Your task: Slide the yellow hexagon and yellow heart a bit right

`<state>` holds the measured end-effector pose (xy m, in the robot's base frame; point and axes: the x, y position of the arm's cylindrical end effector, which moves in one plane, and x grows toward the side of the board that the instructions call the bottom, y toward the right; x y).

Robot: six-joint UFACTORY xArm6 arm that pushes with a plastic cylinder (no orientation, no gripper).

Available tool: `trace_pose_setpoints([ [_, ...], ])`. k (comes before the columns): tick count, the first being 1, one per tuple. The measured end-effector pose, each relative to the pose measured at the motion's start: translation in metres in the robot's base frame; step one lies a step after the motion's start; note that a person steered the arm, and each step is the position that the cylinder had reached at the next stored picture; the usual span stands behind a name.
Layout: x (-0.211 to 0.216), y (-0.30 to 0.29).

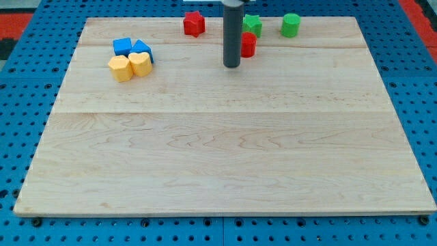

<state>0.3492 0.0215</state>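
Yellow hexagon (120, 69) and yellow heart (140, 63) seen touching, side by side, just below blue blocks (132, 48) on bench (225, 150). My tip (232, 65) placed well to pair's right, clear of them; no gripper fitted. Rightward push judged to require tip beyond hexagon's left side.

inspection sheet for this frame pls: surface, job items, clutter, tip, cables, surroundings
Surface: wooden board, lower part bare.
Job's things: yellow hexagon and yellow heart touching, near the view's top left.
Clutter: two blue blocks right behind the yellows; red star; red block partly hidden by the rod; green star; green cylinder.
Grippers: none; my tip is moving beside the red block, well to the right of the yellows.
Cables: nothing seen.
Surroundings: blue pegboard.
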Motion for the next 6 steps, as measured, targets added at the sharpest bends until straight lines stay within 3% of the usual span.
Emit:
trace_pose_setpoints([
  [1,0.064,-0.102],
  [2,0.040,-0.248],
  [3,0.000,-0.263],
  [5,-0.002,-0.152],
  [6,0.024,-0.120],
])
